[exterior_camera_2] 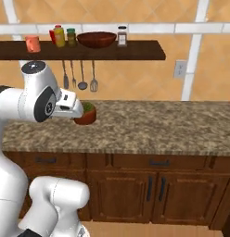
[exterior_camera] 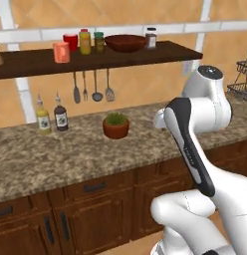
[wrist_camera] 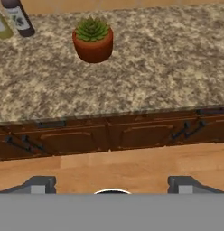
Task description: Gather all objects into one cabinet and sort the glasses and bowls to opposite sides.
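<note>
The worktop (exterior_camera: 70,149) is running wide and speckled under the long dark-brown cabinet (exterior_camera: 145,56), the open wall shelf against orange tiles, and nothing of the task is standing on the stone in these views. Judging by that, the gathering is looking close to done. The bowl (exterior_camera: 125,43), wide, shallow and dark reddish-brown, is sitting toward the right half of the shelf. The salmon-orange glass (exterior_camera: 61,52) is standing well to its left, so the two sides are looking sorted. The pale cream tumbler is not something I can place, so a check for it may be remaining. The gripper (wrist_camera: 112,182) is raised before the worktop, its fingers spread wide and holding nothing.
</note>
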